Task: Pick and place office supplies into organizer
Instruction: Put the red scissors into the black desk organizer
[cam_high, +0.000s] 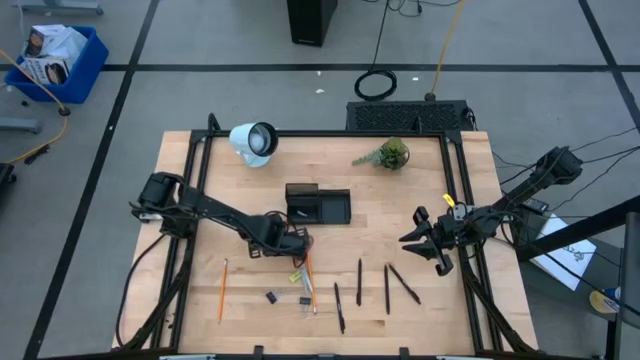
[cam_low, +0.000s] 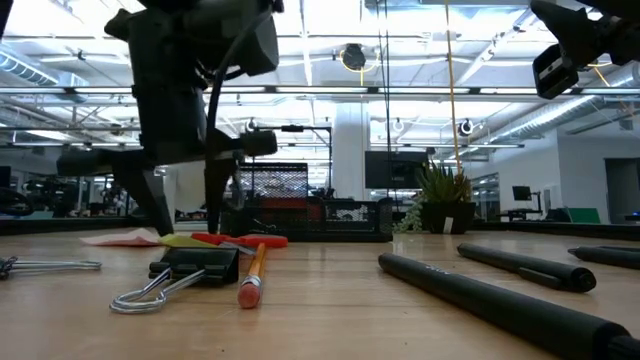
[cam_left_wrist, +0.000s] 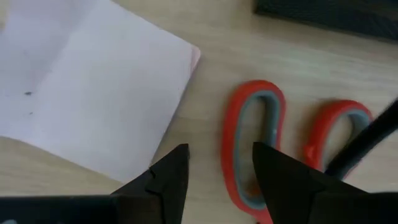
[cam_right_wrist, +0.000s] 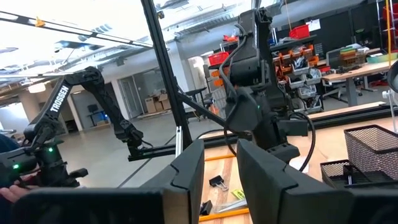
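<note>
My left gripper (cam_high: 296, 241) (cam_left_wrist: 217, 183) is open and points down just near of the black organizer (cam_high: 318, 205). Under it lie the red-handled scissors (cam_left_wrist: 258, 140) (cam_low: 238, 239) and, beside them, the pink sticky-note pad (cam_left_wrist: 87, 87). In the left wrist view one finger stands over a handle loop and the other over bare wood beside it. Pencils (cam_high: 222, 290) (cam_low: 252, 272), black pens (cam_high: 387, 287) (cam_low: 500, 298), clips (cam_high: 271, 297) (cam_low: 185, 270) and a yellow piece (cam_high: 297, 275) lie flat on the near half of the table. My right gripper (cam_high: 427, 243) (cam_right_wrist: 221, 171) is open, raised at the table's right. My left gripper comes from above, pointing down, with its open fingers (cam_left_wrist: 283, 180) on either side of one rim of the scissors' handle loop (cam_left_wrist: 233, 146). The scissors lie flat on the table. Whether the fingers touch the loop, I cannot tell.
A white round lamp (cam_high: 254, 141) and a small green plant (cam_high: 388, 154) stand along the far edge, with a black mesh panel (cam_high: 408, 116) behind them. Bare wood lies to the right of the organizer (cam_high: 395, 215). A metal frame runs along the table's sides.
</note>
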